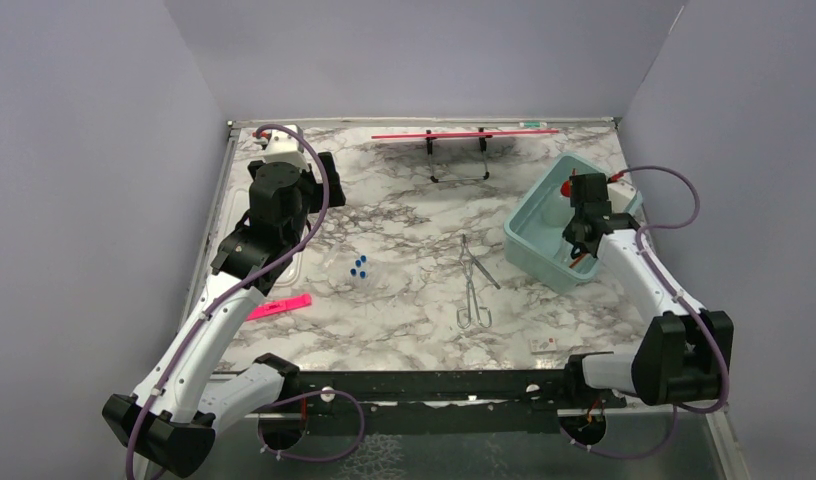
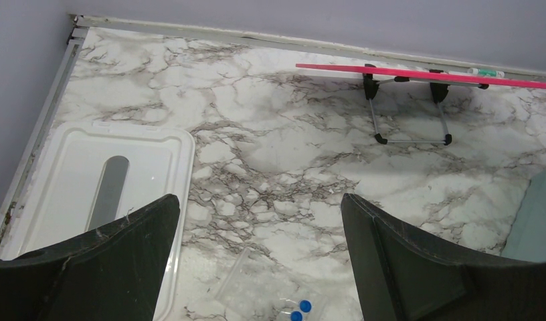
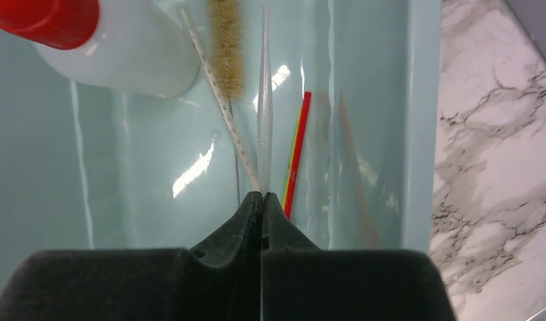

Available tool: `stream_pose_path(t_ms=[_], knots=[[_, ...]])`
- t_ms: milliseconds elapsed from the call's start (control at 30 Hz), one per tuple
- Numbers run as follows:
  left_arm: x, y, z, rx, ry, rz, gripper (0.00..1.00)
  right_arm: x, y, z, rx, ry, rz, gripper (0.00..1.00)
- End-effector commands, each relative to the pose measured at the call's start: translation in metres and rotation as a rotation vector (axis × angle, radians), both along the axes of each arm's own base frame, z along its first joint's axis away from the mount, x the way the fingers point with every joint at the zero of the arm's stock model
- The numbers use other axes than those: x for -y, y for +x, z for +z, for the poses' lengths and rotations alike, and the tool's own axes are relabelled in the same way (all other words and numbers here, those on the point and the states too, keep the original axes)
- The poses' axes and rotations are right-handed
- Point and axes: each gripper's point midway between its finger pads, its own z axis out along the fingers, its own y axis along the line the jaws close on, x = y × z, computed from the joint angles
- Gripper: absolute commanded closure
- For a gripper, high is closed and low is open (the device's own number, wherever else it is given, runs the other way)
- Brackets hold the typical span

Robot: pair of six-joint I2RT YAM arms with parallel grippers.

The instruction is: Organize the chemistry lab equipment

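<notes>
My right gripper (image 3: 262, 195) is inside the teal bin (image 1: 532, 250), shut on the near end of a clear pipette (image 3: 264, 87) that runs straight out from its tips. In the bin lie the squeeze bottle with red nozzle (image 3: 123, 53), the tan brush (image 3: 225, 47), a thin rod (image 3: 213, 87) and a thin red and green stick (image 3: 297, 147). The metal forceps (image 1: 473, 290) lie mid-table. The blue-capped tubes (image 1: 359, 267) sit in a clear packet, below my left gripper (image 2: 258, 200), which is open and empty above the table.
A white tray (image 2: 69, 167) holding a flat grey blade (image 2: 110, 190) lies at the far left under my left arm. The long red rod on its black stand (image 1: 464, 133) is at the back. The pink strip (image 1: 281, 306) lies at the left front.
</notes>
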Motion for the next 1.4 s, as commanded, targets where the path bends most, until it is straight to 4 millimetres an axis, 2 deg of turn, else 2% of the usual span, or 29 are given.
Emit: stream_pose_path(t_ms=[0, 100, 233, 367, 533, 733, 833, 967, 1033, 1167, 1267, 1367], knots=[[0.001, -0.003, 0.016, 0.043, -0.023, -0.008, 0.06, -0.004, 0.005, -0.014, 0.007, 0.057, -0.027, 0.92], [0.0, -0.003, 0.017, 0.044, -0.019, -0.004, 0.06, -0.003, 0.004, -0.011, 0.018, 0.055, -0.022, 0.8], [0.0, -0.002, 0.016, 0.043, -0.019, -0.002, 0.06, -0.002, 0.006, 0.013, 0.093, 0.034, 0.005, 0.68], [0.003, -0.001, 0.017, 0.045, -0.026, -0.012, 0.06, -0.001, 0.007, 0.037, 0.12, 0.018, 0.03, 0.65], [0.004, -0.001, 0.02, 0.052, -0.031, -0.013, 0.06, -0.016, 0.018, 0.074, 0.198, 0.029, 0.178, 0.64], [0.002, -0.002, 0.019, 0.051, -0.031, -0.006, 0.06, -0.061, 0.027, 0.124, 0.329, 0.123, 0.459, 0.63], [0.003, -0.001, 0.019, 0.051, -0.031, -0.007, 0.06, -0.096, 0.025, 0.143, 0.398, 0.184, 0.673, 0.61], [0.003, -0.001, 0.018, 0.05, -0.033, -0.008, 0.06, -0.144, 0.011, 0.159, 0.478, 0.251, 0.952, 0.57], [0.003, -0.001, 0.018, 0.05, -0.032, -0.01, 0.06, -0.169, 0.002, 0.162, 0.499, 0.291, 1.061, 0.55], [0.003, -0.001, 0.018, 0.05, -0.032, -0.011, 0.06, -0.212, -0.008, 0.15, 0.456, 0.262, 1.172, 0.52], [0.002, -0.002, 0.017, 0.049, -0.029, -0.008, 0.07, -0.238, -0.012, 0.127, 0.374, 0.194, 1.209, 0.51], [0.002, -0.002, 0.017, 0.049, -0.027, -0.007, 0.06, -0.246, -0.008, 0.095, 0.264, 0.108, 1.193, 0.51]])
